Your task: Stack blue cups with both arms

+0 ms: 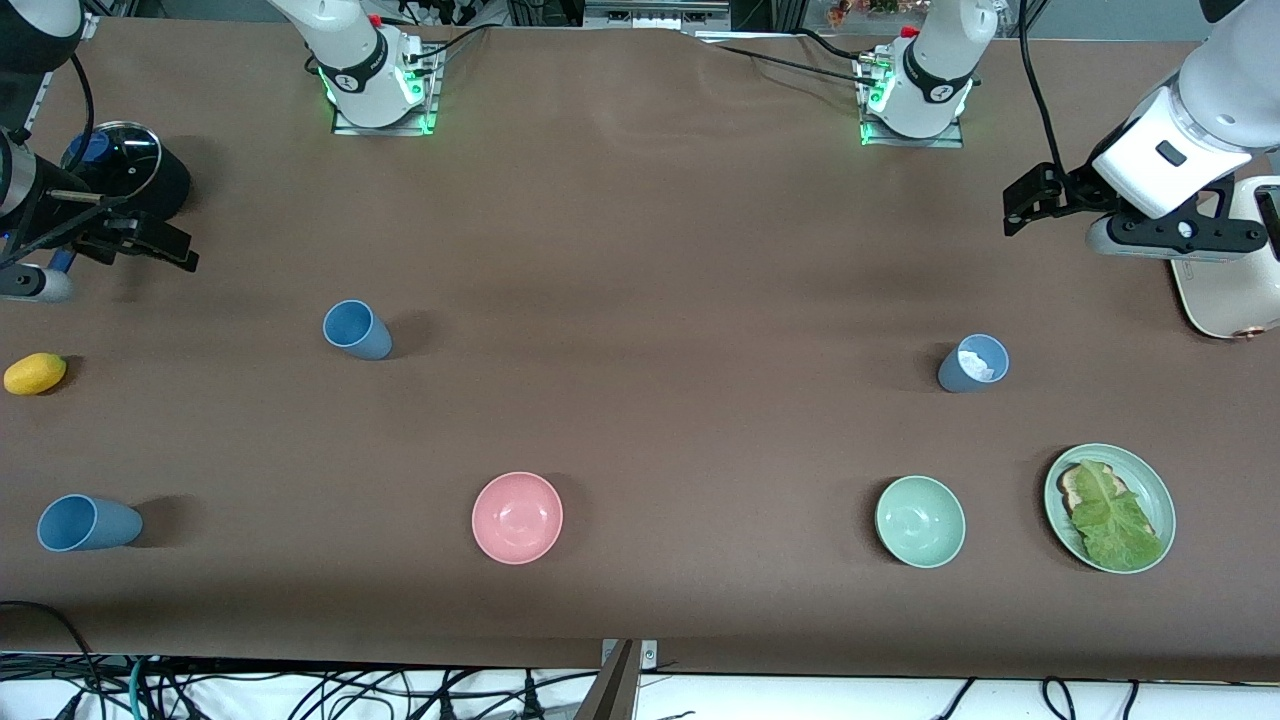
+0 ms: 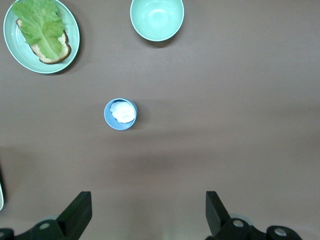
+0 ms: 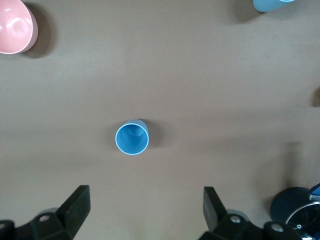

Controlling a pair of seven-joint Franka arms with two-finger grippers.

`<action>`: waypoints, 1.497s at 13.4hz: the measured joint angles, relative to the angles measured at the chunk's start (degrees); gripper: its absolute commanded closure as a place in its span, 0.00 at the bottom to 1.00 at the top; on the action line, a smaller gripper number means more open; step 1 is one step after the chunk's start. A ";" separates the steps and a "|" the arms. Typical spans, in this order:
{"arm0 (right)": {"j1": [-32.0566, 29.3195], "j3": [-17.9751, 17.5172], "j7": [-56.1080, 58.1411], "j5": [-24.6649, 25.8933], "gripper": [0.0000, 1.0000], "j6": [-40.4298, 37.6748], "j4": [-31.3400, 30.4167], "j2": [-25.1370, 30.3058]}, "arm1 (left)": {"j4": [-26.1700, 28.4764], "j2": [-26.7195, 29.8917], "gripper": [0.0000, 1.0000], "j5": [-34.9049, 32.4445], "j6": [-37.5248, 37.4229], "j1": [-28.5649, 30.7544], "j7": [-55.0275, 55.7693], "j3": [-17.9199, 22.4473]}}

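A sky-blue cup (image 1: 357,329) stands upright toward the right arm's end; it also shows in the right wrist view (image 3: 132,138). A second sky-blue cup (image 1: 88,523) (image 3: 272,4) stands nearer the front camera. A duller slate-blue cup (image 1: 973,363) (image 2: 120,114) with something white inside stands toward the left arm's end. My right gripper (image 1: 165,245) (image 3: 145,195) is open and empty, above the table beside the first cup. My left gripper (image 1: 1030,205) (image 2: 148,200) is open and empty, above the table beside the slate-blue cup.
A pink bowl (image 1: 517,517), a pale green bowl (image 1: 920,521) and a green plate (image 1: 1150,480) with toast and lettuce sit near the front edge. A yellow fruit (image 1: 35,373) and a black lidded pot (image 1: 125,170) are at the right arm's end, a white appliance (image 1: 1225,290) at the left arm's end.
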State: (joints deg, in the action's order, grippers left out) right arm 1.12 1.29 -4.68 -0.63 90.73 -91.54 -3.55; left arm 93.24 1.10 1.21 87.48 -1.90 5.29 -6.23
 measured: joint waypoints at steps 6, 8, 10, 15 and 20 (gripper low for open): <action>0.00 0.00 0.00 0.00 0.00 -0.03 0.00 -0.02 | 0.00 0.00 0.00 0.00 0.00 -0.08 0.00 0.00; 0.00 0.00 0.00 0.00 0.00 -0.03 0.00 -0.02 | 0.00 0.00 0.00 0.00 0.00 -0.08 0.00 0.00; 0.00 0.00 0.00 0.00 0.00 -0.03 0.00 -0.02 | 0.00 0.00 0.00 0.00 0.00 -0.11 0.00 0.00; 0.00 0.00 0.00 0.00 0.00 -0.03 0.00 -0.03 | 0.00 -0.22 0.00 0.00 -0.10 0.31 0.00 0.09; 0.00 0.00 0.00 0.00 0.00 -0.03 0.00 -0.08 | 0.12 -1.30 0.00 0.00 -0.41 2.52 -4.29 0.42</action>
State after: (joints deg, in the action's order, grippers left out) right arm 1.12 1.29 -4.68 -0.63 90.69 -91.54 -3.63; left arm 93.36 -0.20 1.21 87.07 0.63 1.01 -5.81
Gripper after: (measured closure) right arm 0.000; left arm 0.000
